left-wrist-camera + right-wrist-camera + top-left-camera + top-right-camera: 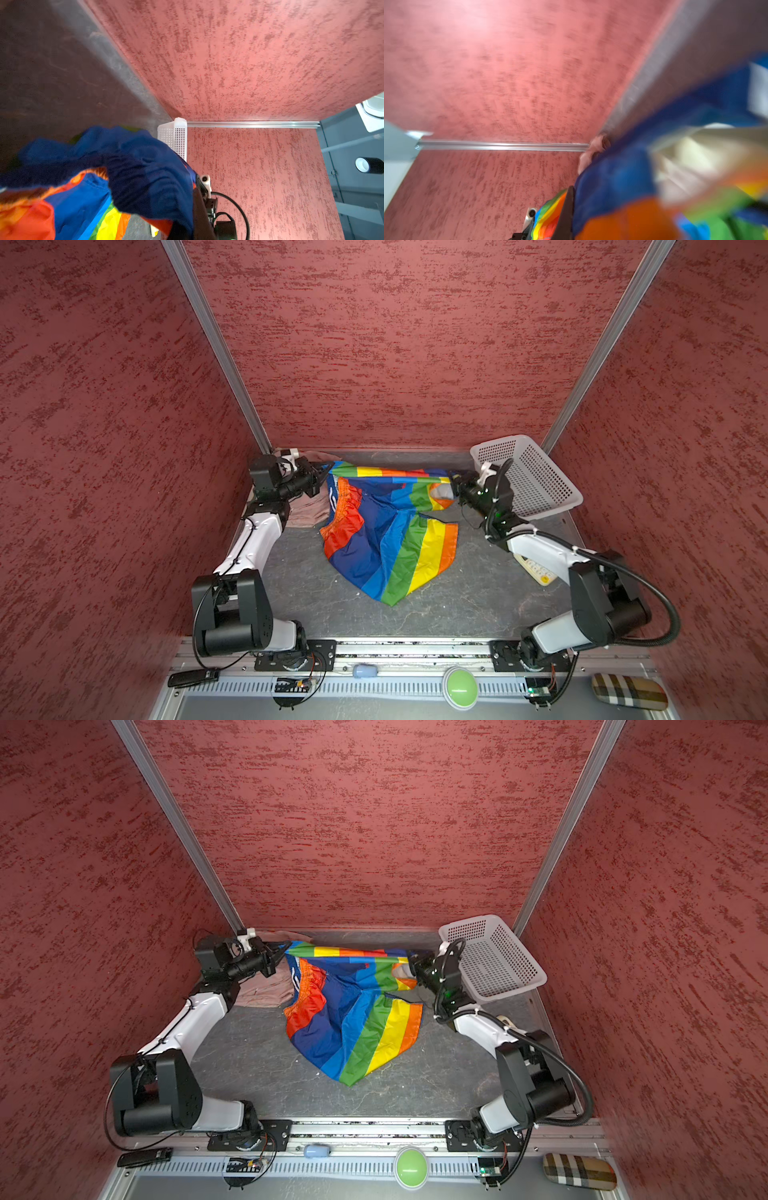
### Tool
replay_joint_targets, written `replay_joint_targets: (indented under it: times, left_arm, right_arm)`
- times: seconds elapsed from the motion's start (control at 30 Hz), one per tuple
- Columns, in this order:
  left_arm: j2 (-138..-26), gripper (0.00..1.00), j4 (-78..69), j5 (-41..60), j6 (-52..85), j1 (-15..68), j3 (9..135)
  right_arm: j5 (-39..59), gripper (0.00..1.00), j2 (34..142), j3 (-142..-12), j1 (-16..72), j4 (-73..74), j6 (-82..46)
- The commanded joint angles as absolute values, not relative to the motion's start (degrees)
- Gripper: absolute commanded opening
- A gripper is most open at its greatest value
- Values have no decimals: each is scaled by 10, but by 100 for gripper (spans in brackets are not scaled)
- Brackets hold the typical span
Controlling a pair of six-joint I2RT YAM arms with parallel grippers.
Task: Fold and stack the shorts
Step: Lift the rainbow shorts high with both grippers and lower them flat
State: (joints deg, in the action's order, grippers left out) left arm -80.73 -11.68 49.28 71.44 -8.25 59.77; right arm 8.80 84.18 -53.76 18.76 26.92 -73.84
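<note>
Grey tabletop (457, 605): L tool (323, 473), R tool (454, 482) both pinch rainbow shorts (390, 547) stretched btwn them.

1. The rainbow-striped shorts (390, 539) are shiny. Their far edge is lifted and stretched taut from left to right, and the rest drapes down toward the near middle, with the gathered orange-red waistband on the left.
2. The dusty pink shorts (306, 510) lie rumpled at far left, partly covered by the rainbow pair.

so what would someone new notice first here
The rainbow-striped shorts, by far: their top edge is stretched taut between the left gripper and the right gripper at the back, the rest draping onto the dark tabletop. Next, the white perforated basket, upright in the back right corner, and the pink shorts, crumpled at the back left.
</note>
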Motion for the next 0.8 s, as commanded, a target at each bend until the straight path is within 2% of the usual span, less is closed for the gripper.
replay_joint_targets:
  times: [0.0, 0.1, 0.23, 0.53, 0.77]
  left_arm:
    - [-802, 0, -191, 454, 744, -101, 681]
    - [-802, 0, -193, 439, 755, -98, 766]
    - [-777, 0, -145, 421, 737, -96, 869]
    - [-644, 0, 30, 364, 626, -73, 1030]
    - [-656, 0, 116, 348, 611, -71, 1087]
  right_arm:
    - [44, 0, 798, -633, 151, 67, -553]
    - [20, 0, 764, -741, 146, -16, -438]
    - [38, 0, 716, -854, 143, -73, -329]
    - [85, 0, 612, -987, 141, -123, -221]
    - [46, 0, 701, -1146, 134, -237, -158]
